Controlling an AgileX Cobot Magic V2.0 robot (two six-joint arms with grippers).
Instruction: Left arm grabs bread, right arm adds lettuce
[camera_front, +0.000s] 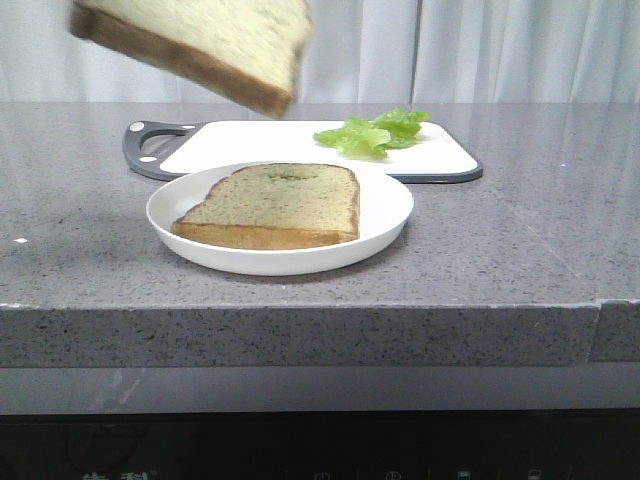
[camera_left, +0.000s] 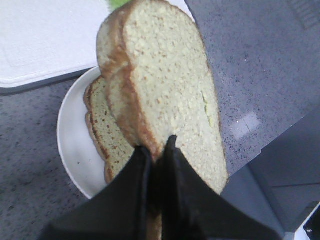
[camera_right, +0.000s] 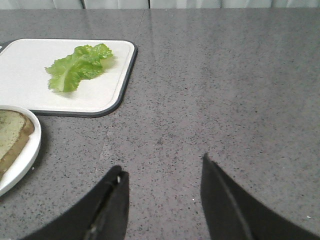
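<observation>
My left gripper (camera_left: 156, 145) is shut on the crust edge of the thick bread (camera_left: 165, 85) and holds it in the air above the plate. In the front view the bread (camera_front: 200, 40) hangs tilted at the top left; the gripper itself is out of that frame. The bright-green lettuce (camera_front: 372, 130) lies on the right part of the white cutting board (camera_front: 250, 145). My right gripper (camera_right: 162, 164) is open and empty above bare counter, with the lettuce (camera_right: 77, 66) ahead of it on the board, well apart.
A thinner flat slice (camera_front: 275, 200) lies on the white plate (camera_front: 390, 205) in front of the cutting board. The same slice (camera_left: 107, 135) shows under the held bread in the left wrist view. The grey speckled counter (camera_front: 520, 230) ends at a front edge.
</observation>
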